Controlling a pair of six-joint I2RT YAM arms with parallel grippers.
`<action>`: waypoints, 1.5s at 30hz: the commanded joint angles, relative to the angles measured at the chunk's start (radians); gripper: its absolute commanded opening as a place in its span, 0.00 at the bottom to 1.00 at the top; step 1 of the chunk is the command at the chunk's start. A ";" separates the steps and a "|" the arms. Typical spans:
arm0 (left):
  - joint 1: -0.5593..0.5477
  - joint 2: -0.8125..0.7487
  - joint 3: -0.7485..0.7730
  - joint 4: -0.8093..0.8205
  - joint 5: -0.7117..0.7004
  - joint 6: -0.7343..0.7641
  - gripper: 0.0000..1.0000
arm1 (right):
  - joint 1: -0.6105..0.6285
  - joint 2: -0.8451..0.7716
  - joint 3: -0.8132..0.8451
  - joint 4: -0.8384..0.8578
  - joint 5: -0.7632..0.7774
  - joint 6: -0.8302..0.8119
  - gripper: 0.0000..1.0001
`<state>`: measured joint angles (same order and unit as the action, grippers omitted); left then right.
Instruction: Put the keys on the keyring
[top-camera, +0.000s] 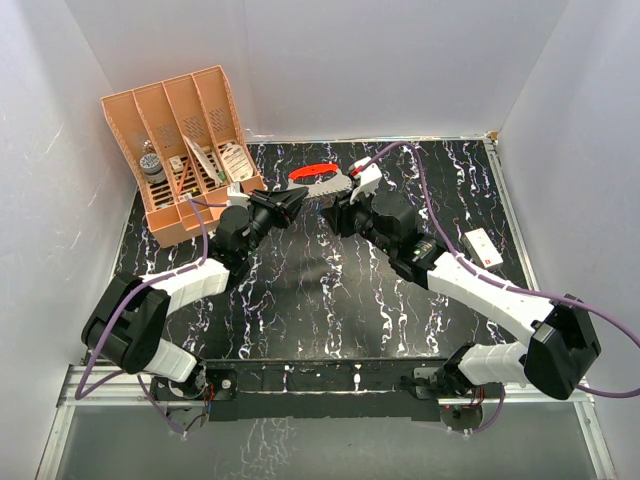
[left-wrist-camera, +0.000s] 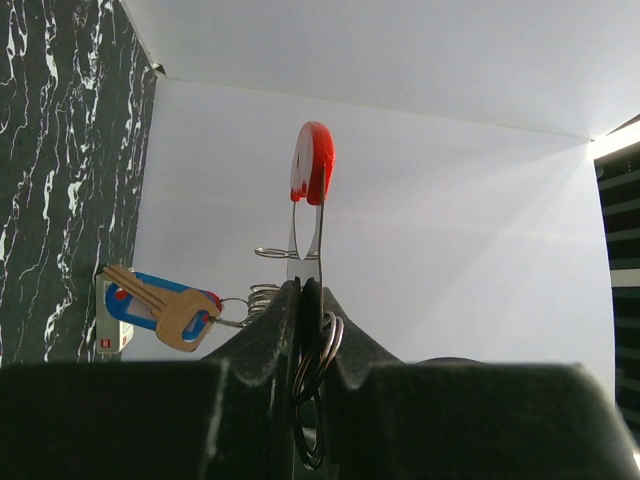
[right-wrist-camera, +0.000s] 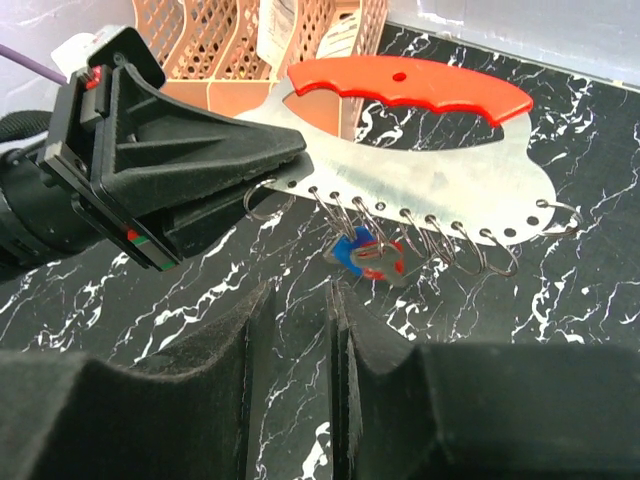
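The keyring is a flat whitish-grey plate with a red oval grip, held in the air above the back of the table. Several wire rings hang along its lower edge. My left gripper is shut on the plate's end, which shows edge-on in the left wrist view, with the red grip above. The blue-headed and red-headed keys hang together from one of the rings; they also show as the keys left of the plate. My right gripper stands open just below the keys, with nothing between its fingers.
An orange slotted rack with small items stands at the back left. A small white box lies on the black marbled table at the right. White walls close in the back and both sides.
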<state>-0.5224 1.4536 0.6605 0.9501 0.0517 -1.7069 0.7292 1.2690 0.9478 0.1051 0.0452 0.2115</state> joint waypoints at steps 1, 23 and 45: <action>0.004 -0.009 0.004 0.062 0.017 -0.010 0.00 | 0.004 0.000 0.031 0.088 -0.011 0.000 0.25; 0.004 -0.019 -0.007 0.052 0.017 -0.009 0.00 | -0.010 0.009 0.122 0.014 0.067 -0.017 0.25; 0.004 -0.011 -0.001 0.037 0.021 -0.016 0.00 | -0.079 -0.029 0.110 -0.032 -0.099 0.044 0.29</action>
<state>-0.5224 1.4536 0.6525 0.9497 0.0536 -1.7138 0.6540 1.2732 1.0393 0.0124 0.0093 0.2409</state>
